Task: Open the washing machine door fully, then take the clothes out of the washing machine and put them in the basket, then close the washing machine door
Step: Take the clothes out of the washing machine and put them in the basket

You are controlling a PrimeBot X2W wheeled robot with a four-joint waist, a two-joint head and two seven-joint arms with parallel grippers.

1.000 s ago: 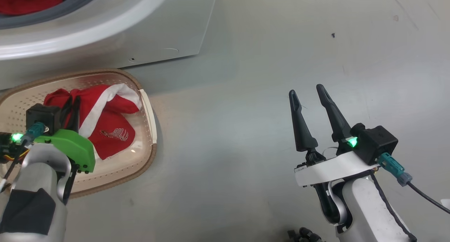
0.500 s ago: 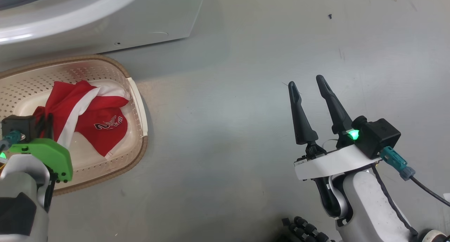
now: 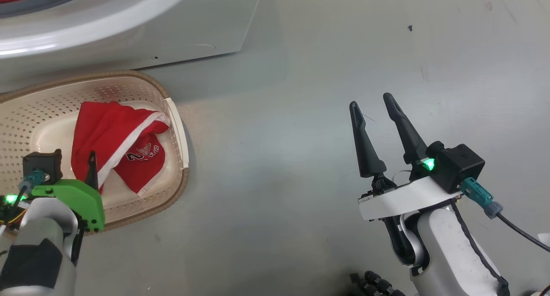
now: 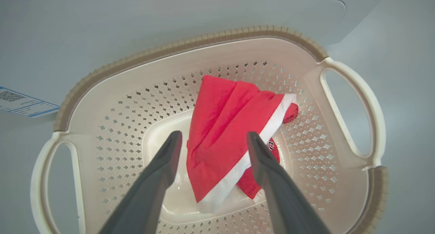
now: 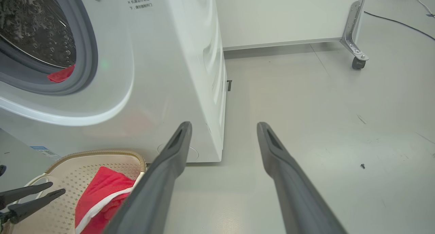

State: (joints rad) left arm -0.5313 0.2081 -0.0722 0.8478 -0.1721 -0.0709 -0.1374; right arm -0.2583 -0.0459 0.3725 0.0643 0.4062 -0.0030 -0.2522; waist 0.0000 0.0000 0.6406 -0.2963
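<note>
A red garment with white trim (image 4: 224,132), part of the clothes, lies loose in the cream basket (image 4: 353,91) on the floor before the washing machine (image 3: 129,34). My left gripper (image 4: 214,136) hangs open just above it, a finger on either side. More red cloth (image 5: 61,74) rests on the grey seal at the drum's mouth. Over bare floor to the right, my right gripper (image 3: 374,109) is open and holds nothing. The washing machine door is out of view.
The basket (image 3: 174,115) sits tight against the washer's front. A small dark screw (image 3: 410,28) lies on the grey floor at the far right. A metal leg with a caster (image 5: 355,54) and a cable (image 5: 401,23) are beyond the washer.
My left gripper has opened and let go of the red garment, which now lies spread in the basket. The head camera has shifted slightly. The right arm has stayed put.
</note>
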